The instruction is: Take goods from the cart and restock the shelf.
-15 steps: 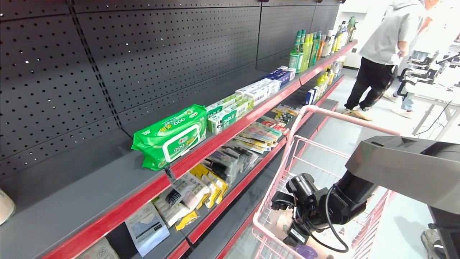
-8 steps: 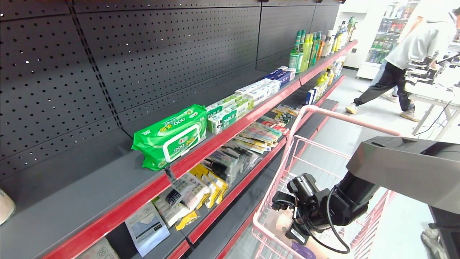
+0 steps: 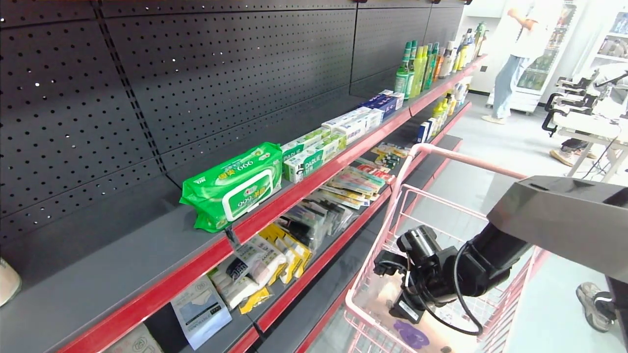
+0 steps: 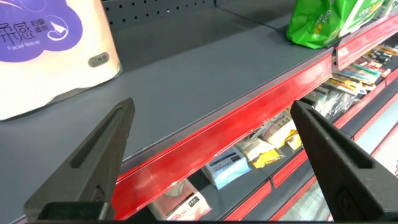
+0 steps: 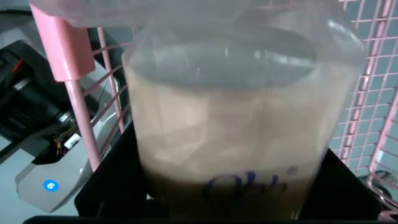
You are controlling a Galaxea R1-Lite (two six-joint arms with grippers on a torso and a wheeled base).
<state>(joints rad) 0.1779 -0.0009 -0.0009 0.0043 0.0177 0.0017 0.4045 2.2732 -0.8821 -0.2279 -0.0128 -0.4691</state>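
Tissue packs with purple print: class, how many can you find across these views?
2. One tissue pack stands on the upper shelf, far left; the other sits in the pink cart, held in the right hand. Others may be hidden.

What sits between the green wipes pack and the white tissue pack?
Nothing: the left wrist view shows bare grey shelf between the tissue pack and the green wipes pack.

In the head view's lower right, the tissue pack [image 3: 417, 336] runs off the bottom edge. Up against the right wrist lens it shows fairly clearly, its print partly readable. At the lower left edge, a pale pack [image 3: 6, 282] is mostly cut away.
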